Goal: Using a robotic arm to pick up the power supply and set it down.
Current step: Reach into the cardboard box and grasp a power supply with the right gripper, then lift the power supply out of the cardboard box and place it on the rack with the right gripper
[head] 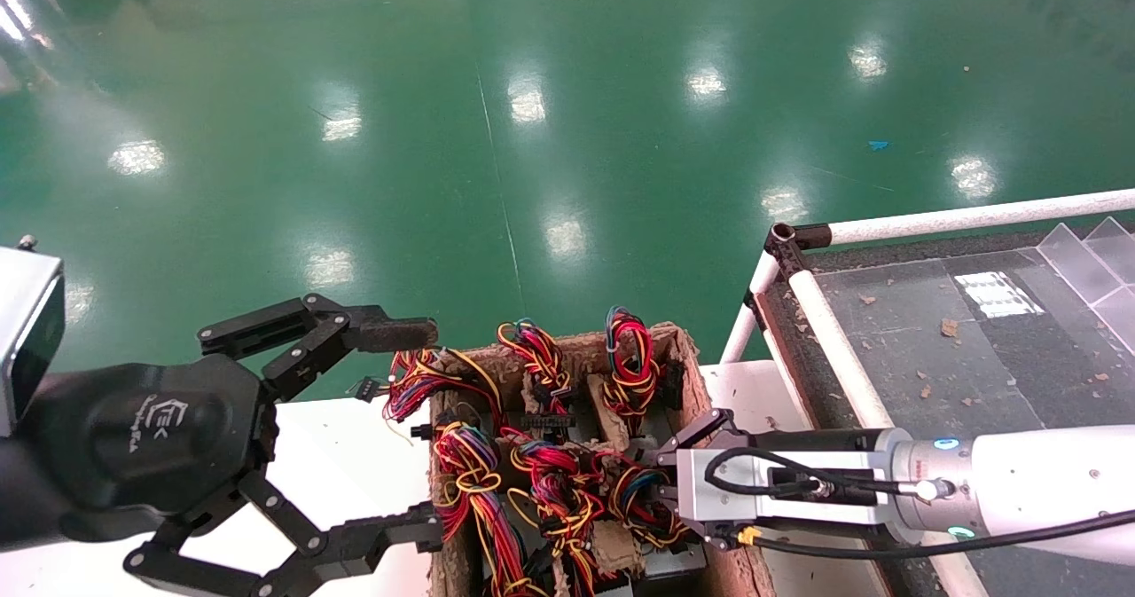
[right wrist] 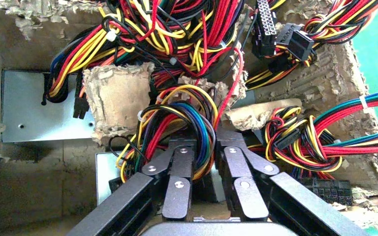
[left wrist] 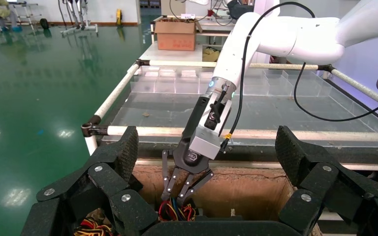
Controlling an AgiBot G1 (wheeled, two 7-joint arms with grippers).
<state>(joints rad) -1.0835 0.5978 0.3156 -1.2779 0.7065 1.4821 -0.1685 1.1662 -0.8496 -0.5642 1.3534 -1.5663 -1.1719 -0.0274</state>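
Note:
A worn cardboard box [head: 687, 362] holds several power supplies, each topped by a coil of red, yellow, blue and black wires. My right gripper [head: 645, 483] reaches down into the box near its right wall. In the right wrist view its fingers [right wrist: 183, 164] are shut round the wire loop [right wrist: 182, 115] of one power supply [head: 631, 495]. A strip of that unit's silver body [right wrist: 103, 172] shows below the wires. My left gripper [head: 412, 428] hangs wide open at the box's left edge with nothing between its fingers [left wrist: 122, 147]. From there I see the right gripper [left wrist: 174, 192] down among the wires.
Other wire bundles [head: 628, 362] [head: 535, 349] and a second silver box [right wrist: 34, 105] crowd the carton between torn cardboard dividers [right wrist: 115, 96]. A white-tube-framed table [head: 833, 331] with a dark top and clear dividers stands at right. Green floor [head: 532, 136] lies beyond.

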